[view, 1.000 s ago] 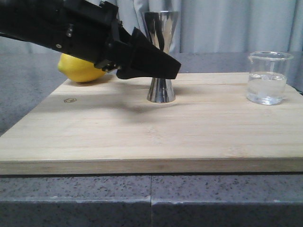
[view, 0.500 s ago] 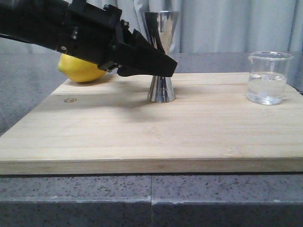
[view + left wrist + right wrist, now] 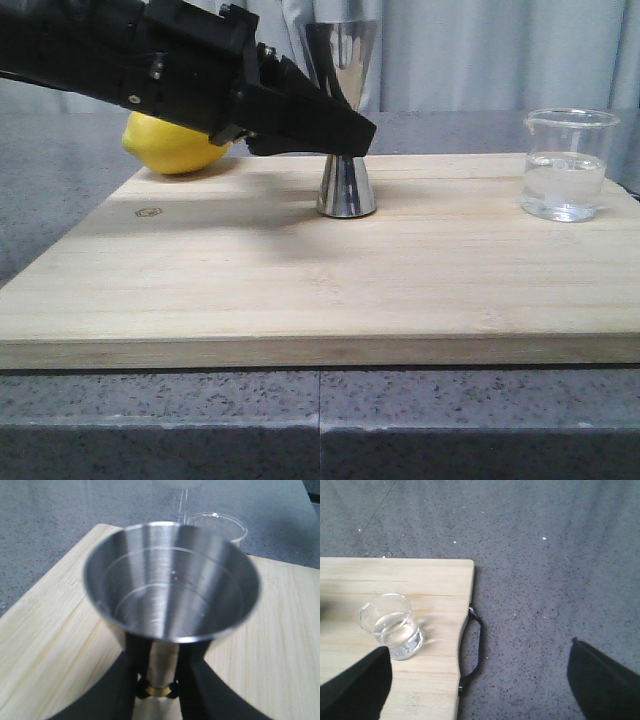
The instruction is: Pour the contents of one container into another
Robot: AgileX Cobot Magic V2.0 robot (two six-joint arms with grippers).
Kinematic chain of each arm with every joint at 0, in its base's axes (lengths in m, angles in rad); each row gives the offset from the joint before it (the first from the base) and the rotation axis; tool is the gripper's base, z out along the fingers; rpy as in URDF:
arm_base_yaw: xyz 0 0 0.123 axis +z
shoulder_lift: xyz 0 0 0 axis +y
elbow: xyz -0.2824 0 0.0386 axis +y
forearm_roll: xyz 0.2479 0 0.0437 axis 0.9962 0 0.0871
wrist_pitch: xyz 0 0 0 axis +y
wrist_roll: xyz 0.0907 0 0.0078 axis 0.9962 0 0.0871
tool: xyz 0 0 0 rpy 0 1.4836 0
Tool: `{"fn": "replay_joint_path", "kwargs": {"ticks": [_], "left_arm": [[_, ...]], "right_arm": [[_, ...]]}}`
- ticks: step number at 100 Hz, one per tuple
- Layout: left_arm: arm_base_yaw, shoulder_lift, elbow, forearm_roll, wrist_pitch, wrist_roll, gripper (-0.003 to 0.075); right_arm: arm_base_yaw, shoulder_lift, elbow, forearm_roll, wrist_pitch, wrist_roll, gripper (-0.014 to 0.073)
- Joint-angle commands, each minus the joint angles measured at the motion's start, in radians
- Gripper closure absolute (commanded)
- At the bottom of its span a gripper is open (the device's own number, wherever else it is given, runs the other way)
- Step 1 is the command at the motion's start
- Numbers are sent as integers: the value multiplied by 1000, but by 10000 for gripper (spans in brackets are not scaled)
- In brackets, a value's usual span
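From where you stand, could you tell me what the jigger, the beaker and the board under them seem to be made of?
The jigger looks like polished steel: mirror reflections, brushed inner wall, with a gold-coloured band at its waist. The beaker appears to be clear glass, see-through with clear liquid inside, though clear plastic can't be ruled out. The board looks like pale wood, perhaps bamboo, with a matte, straight-grained, strip-jointed surface.

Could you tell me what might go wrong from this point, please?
The left gripper pinches the jigger only at its narrow waist, so the top-heavy steel cup could tilt or slip. The beaker holds liquid and stands near the edge of the cutting board; with the right gripper wide open above it, a clumsy grasp might knock or spill it.
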Motion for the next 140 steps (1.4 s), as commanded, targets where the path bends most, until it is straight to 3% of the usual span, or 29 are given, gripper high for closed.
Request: {"fn": "replay_joint_path", "kwargs": {"ticks": [1,39,98,140], "left_arm": [[-12,-42,-28,-63,68,6,631],[-10,-73,-79,-6,76,-28,638],[-8,-87,-80,39,58,-68,638],[-8,-87,-80,39,58,-66,638]], "right_arm": [[4,7,-35,4,-78,-10,-52],[4,7,-52,29,-47,-56,-52],[4,127,-53,453,1,-439,-52],[111,204,-52,472,-12,-476,-52]]}}
